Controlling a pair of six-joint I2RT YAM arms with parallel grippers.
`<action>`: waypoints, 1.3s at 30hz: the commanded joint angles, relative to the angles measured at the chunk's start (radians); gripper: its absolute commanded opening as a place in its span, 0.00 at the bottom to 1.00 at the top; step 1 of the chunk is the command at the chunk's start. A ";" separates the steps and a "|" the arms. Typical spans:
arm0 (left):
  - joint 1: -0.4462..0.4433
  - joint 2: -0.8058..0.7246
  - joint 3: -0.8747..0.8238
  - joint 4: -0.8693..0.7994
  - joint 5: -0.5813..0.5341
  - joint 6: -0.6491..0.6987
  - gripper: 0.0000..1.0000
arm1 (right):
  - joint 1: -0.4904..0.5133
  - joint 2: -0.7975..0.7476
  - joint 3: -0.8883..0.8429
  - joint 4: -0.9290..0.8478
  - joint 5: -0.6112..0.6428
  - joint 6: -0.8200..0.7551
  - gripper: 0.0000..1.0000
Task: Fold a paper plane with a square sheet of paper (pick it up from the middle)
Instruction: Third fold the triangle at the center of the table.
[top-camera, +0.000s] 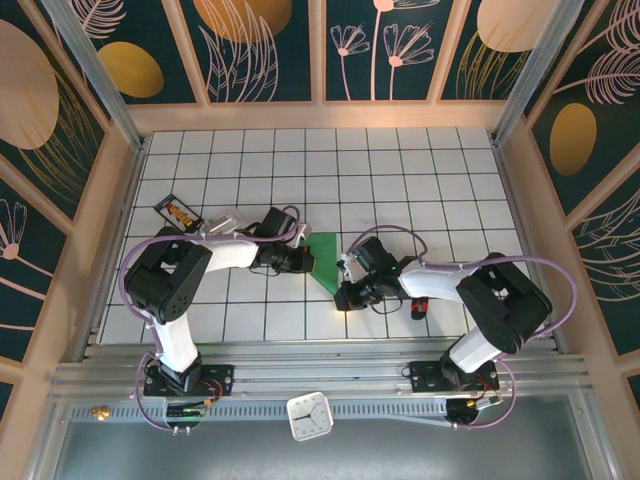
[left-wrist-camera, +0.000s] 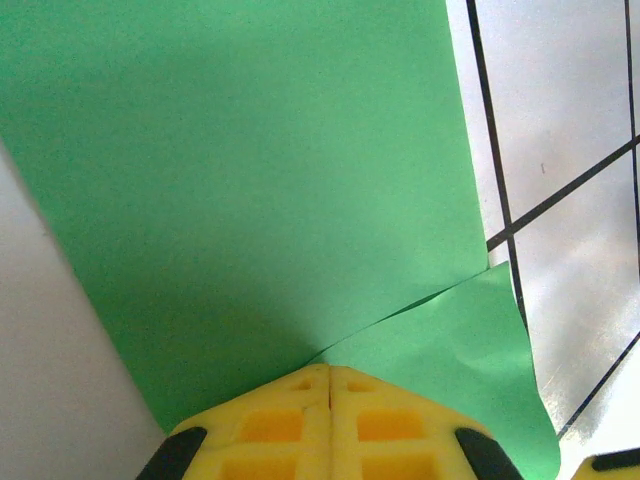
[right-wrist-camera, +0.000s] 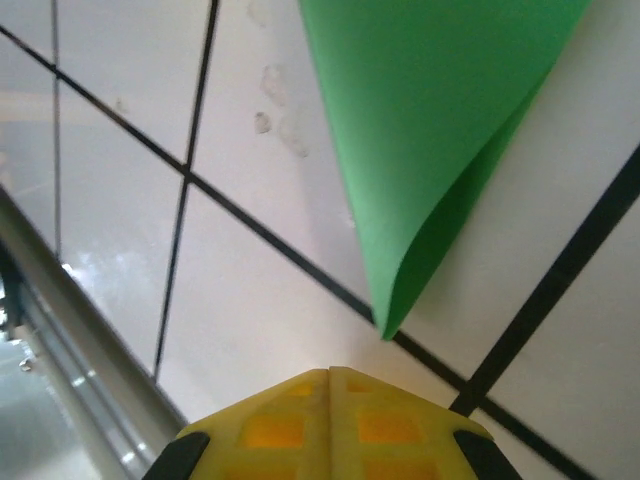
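Observation:
The square sheet of paper (top-camera: 326, 266) is a folded bright-green pointed shape lying on the tiled table between the two arms. In the left wrist view the paper (left-wrist-camera: 250, 180) has a flap edge running diagonally, and a lower layer (left-wrist-camera: 460, 360) sticks out on the right. My left gripper (left-wrist-camera: 330, 369) is shut, its yellow tips resting on the paper where the flap edge ends; from above the left gripper (top-camera: 307, 261) sits at the paper's left edge. My right gripper (right-wrist-camera: 330, 371) is shut over bare tile, just short of the paper's curled tip (right-wrist-camera: 387, 325). From above the right gripper (top-camera: 343, 297) is by the paper's near point.
A small black and orange packet (top-camera: 178, 212) lies at the table's left. A red object (top-camera: 420, 306) sits under the right arm. A white clock (top-camera: 310, 415) rests on the near rail. Wooden walls (top-camera: 320, 115) enclose the tiled table (top-camera: 400, 180).

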 joint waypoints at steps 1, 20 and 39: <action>0.014 0.044 -0.024 -0.113 -0.124 0.019 0.00 | -0.022 -0.039 0.040 -0.029 -0.085 0.014 0.00; 0.014 0.039 -0.021 -0.116 -0.117 0.020 0.00 | -0.073 0.143 0.114 0.000 -0.030 -0.029 0.00; 0.015 0.039 -0.020 -0.118 -0.119 0.021 0.00 | -0.090 0.026 0.043 -0.023 -0.057 -0.010 0.00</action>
